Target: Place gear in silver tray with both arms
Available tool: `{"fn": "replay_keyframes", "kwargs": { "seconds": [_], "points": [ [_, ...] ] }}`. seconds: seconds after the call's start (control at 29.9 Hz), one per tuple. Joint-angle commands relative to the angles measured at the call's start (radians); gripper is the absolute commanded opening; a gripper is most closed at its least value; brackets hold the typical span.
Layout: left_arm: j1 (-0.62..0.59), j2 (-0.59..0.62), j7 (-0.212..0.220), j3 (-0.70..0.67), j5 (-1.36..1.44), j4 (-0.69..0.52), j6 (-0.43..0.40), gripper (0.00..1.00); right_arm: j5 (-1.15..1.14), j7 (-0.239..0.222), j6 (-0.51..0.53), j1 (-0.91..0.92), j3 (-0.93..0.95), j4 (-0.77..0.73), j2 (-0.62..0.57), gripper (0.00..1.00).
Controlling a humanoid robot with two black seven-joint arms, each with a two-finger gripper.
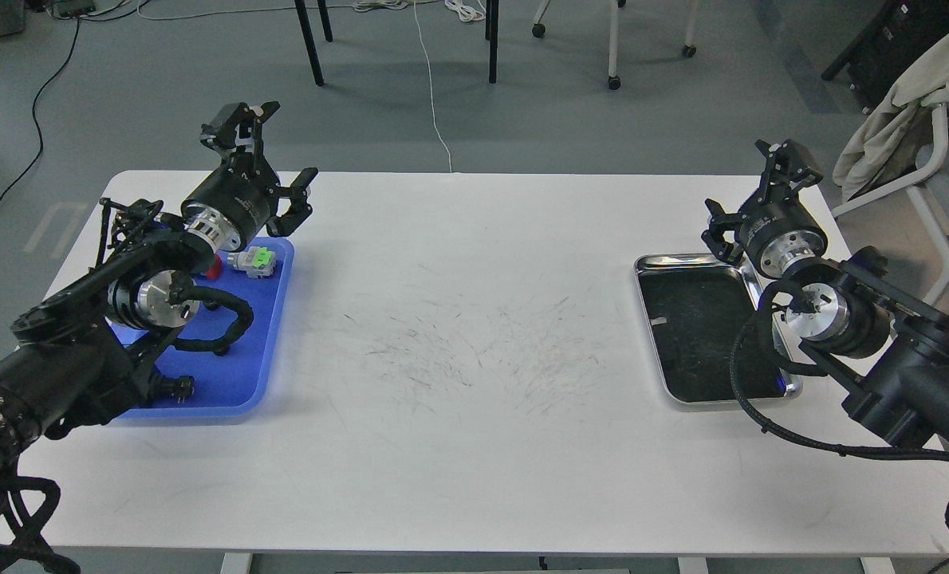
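Note:
The silver tray (648,261) lies at the table's right, its dark scratched floor bare apart from a small pale fleck. My right gripper (750,191) hovers over the tray's far right corner, fingers spread open and holding nothing. My left gripper (275,159) is open and empty above the far edge of a blue plastic tray (271,319) on the left. I cannot pick out the gear for certain. A small red piece (214,268) peeks from behind my left wrist, and a dark toothed-looking piece (179,388) sits near the blue tray's front.
A grey and green connector (253,261) lies in the blue tray's far corner. My left arm and its cable cover much of that tray. Scuffed white tabletop (466,351) spans between the two trays. Chairs stand beyond the table's far and right edges.

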Motion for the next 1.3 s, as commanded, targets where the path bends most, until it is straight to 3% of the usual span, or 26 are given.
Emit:
{"fn": "replay_keyframes", "kwargs": {
  "seconds": [0.0,0.87,1.04,1.27],
  "points": [
    [0.002,0.000,0.001,-0.004,0.001,-0.001,0.001,0.99,0.000,0.001,0.000,-0.001,0.000,-0.001,0.002,0.99],
    [-0.001,0.004,0.011,-0.013,0.002,0.019,-0.010,0.99,-0.001,0.009,0.000,-0.005,0.000,-0.001,0.009,0.99],
    [-0.004,0.036,0.107,0.004,0.004,0.024,-0.141,0.99,-0.001,0.009,0.000,-0.005,0.000,-0.001,0.008,0.99],
    [-0.007,0.073,0.106,0.050,0.007,0.024,-0.166,0.99,-0.001,0.009,0.000,-0.003,0.000,-0.001,0.008,0.99]
  ]
}}
